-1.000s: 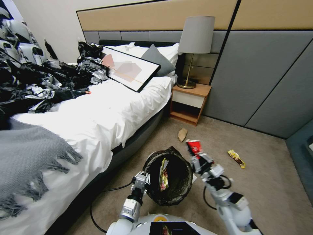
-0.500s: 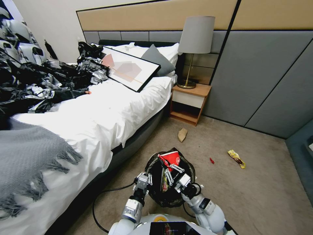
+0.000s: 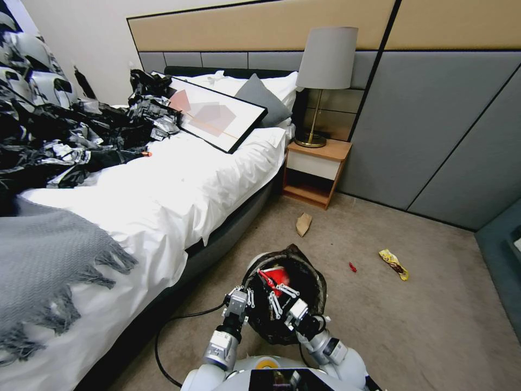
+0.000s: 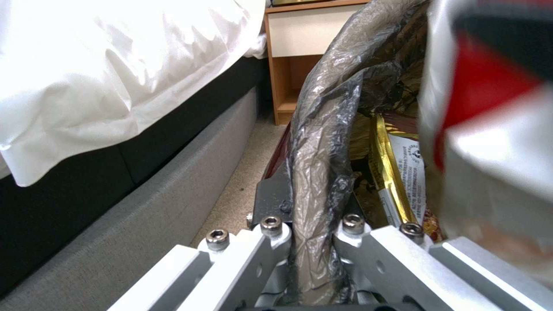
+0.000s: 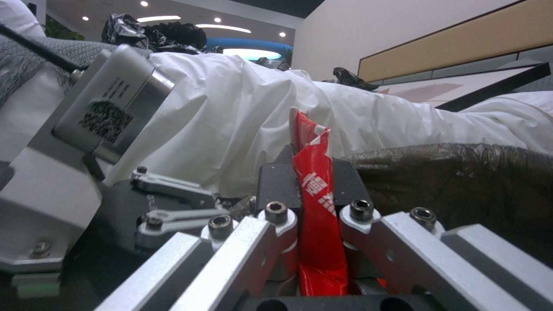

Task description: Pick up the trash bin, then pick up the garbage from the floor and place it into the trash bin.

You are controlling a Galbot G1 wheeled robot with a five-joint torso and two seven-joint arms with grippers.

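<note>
At the lower centre of the head view, the small round white trash bin with its crinkly black bag liner (image 3: 304, 320) is held off the beige carpet beside the bed. The right gripper (image 3: 269, 287) has moved from a raised position to the right of the bin, a second ago, to a position over and now inside the bin mouth. The crumpled red-and-white wrapper (image 3: 278, 276) it carries has therefore dropped from above the rim to about rim level. In my judgement, this places the item ready for release; it is not yet deposited.

Finger state:
- Right gripper: the jaws are clenched on the red-and-white wrapper (image 5: 314, 203), which stands pinched upright between the dark pads.
- Left gripper (image 3: 242, 297): the jaws are closed on the bin rim, with the folded liner (image 4: 317, 172) squeezed between the pads. A gold-edged wrapper (image 4: 397, 172) already lies inside the bin.

Remaining garbage on the carpet, right of centre in the head view: brown crumpled paper (image 3: 303, 223), a tiny red scrap (image 3: 352, 266) and a yellow wrapper (image 3: 394, 263).
</note>
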